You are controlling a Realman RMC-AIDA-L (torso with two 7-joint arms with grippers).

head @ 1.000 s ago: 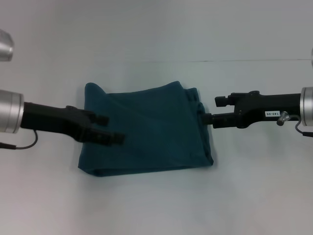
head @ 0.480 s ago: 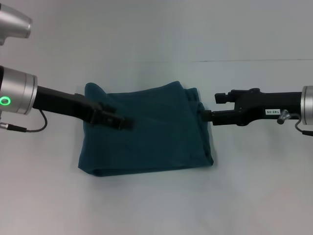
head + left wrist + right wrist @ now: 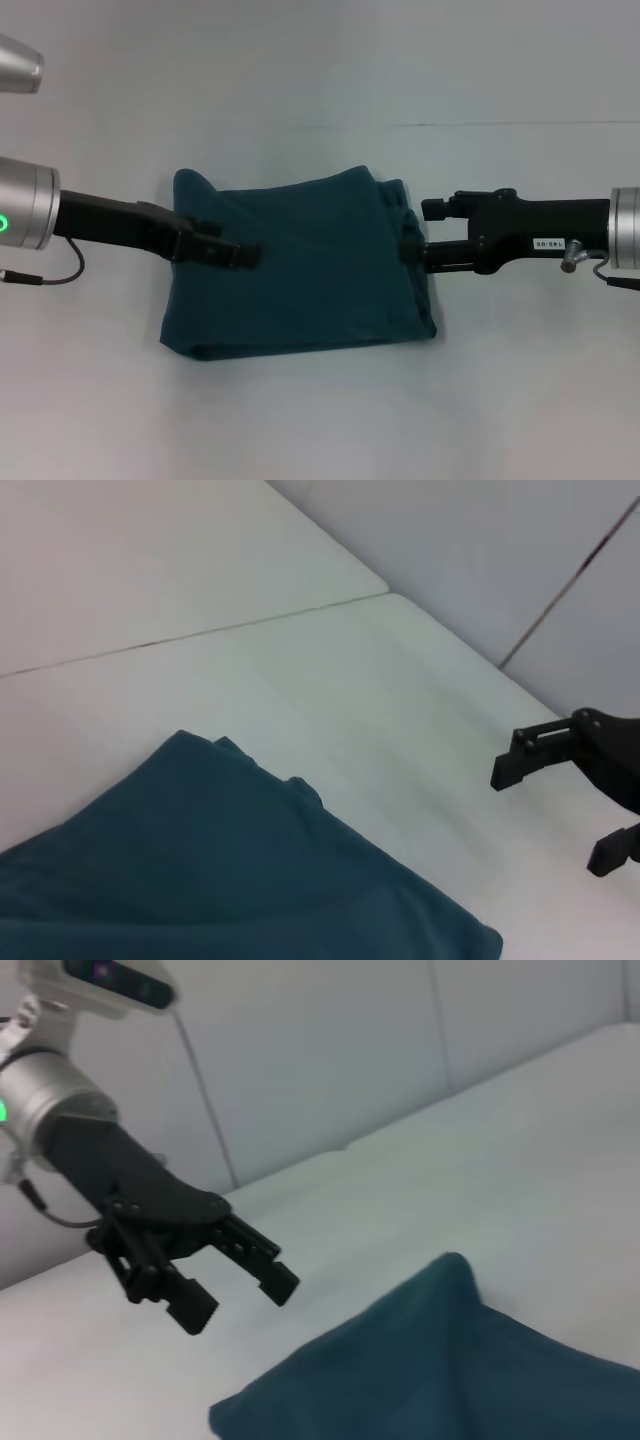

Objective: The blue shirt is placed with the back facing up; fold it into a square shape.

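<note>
White table (image 3: pixel 320 60) held your blue shirt (image 3: pixel 300 265), folded at frame centre, unmoved. Left gripper (image 3: pixel 240 253), fingers parted and empty, had retreated slightly leftward. Right gripper (image 3: pixel 408 250) had advanced onto the shirt's right edge; fingers open.

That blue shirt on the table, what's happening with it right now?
The blue shirt lies folded into a rough rectangle on the white table. The left gripper is out over the shirt's left part with its jaws open, holding nothing. The right gripper sits at the shirt's right edge, also open. Neither one grips the fabric, so the fold looks nearly finished or between steps.
</note>
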